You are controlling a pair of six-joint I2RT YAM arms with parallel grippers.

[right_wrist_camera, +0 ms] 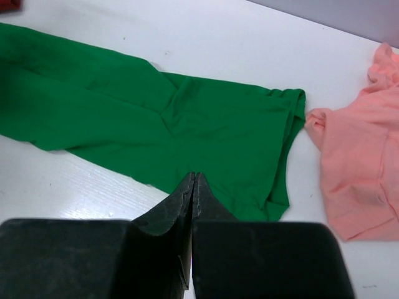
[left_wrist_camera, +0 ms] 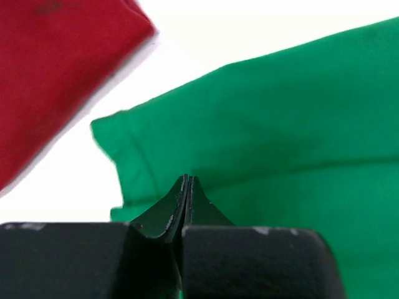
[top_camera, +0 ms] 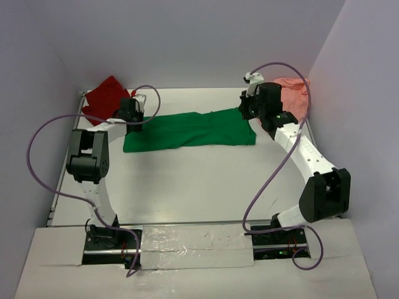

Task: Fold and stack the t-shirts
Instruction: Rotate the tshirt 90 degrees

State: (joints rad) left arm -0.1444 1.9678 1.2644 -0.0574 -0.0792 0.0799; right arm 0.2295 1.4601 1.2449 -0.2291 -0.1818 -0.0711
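The green t-shirt (top_camera: 187, 129) lies stretched out in a long band across the far half of the table. My left gripper (top_camera: 133, 128) is shut at its left end; in the left wrist view the closed tips (left_wrist_camera: 187, 179) press into the green cloth (left_wrist_camera: 280, 112) where a crease starts. At the shirt's right end my right gripper (top_camera: 248, 116) is also shut, its tips (right_wrist_camera: 194, 175) empty and high above the green shirt (right_wrist_camera: 124, 106). The dark red t-shirt (top_camera: 105, 98) (left_wrist_camera: 56, 75) sits at the far left corner. The salmon pink t-shirt (top_camera: 296, 96) (right_wrist_camera: 361, 156) lies bunched at the far right.
Grey walls close in the white table (top_camera: 187, 187) on the left, back and right. Purple cables (top_camera: 37, 156) loop out from both arms. The arm bases (top_camera: 106, 240) stand at the taped near edge.
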